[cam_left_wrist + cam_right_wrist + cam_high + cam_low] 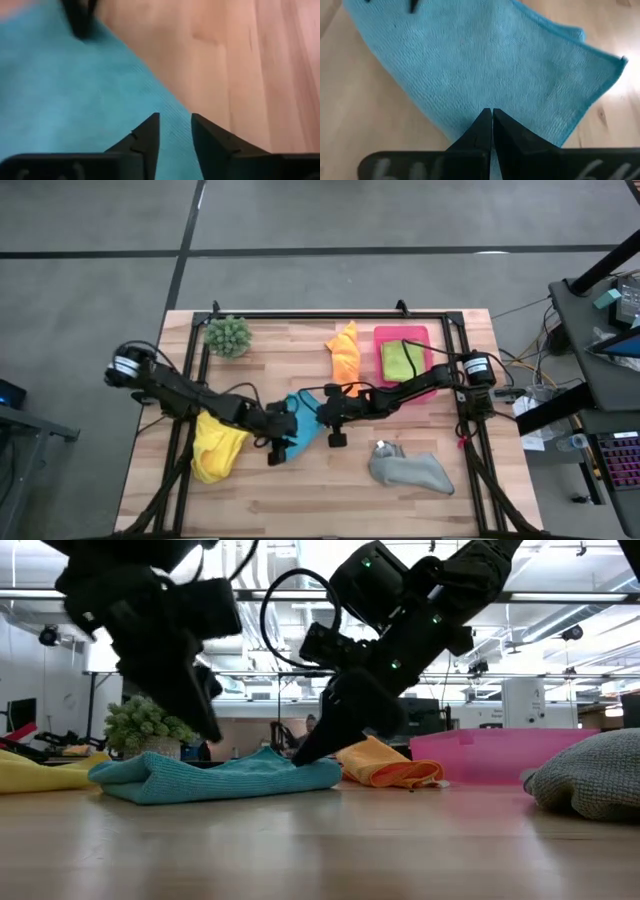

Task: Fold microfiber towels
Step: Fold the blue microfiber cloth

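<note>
Two dark arms meet over the blue towel [300, 423] near the middle of the wooden desk [300, 495]. Nearest the front edge in the high view, the grey towel [410, 470] lies bunched at the right, and the yellow towel [218, 445] lies crumpled at the left, partly under the left arm. Left end effector [175, 131] is over the blue towel's edge, fingers slightly apart with cloth showing in the gap; cannot tell whether it grips. Right end effector [491, 125] has fingers pressed together, tips down on the blue cloth; whether any fabric is caught between them is not clear. In the low view the blue towel lies flat on the desk with a rolled fold at its left end. Farther back, the orange towel [345, 352] sits bunched just beside the pink tray [425, 335], and the lime green towel [398, 360] lies folded in that tray. At the far left corner stands the spiky green plant [228, 336].
</note>
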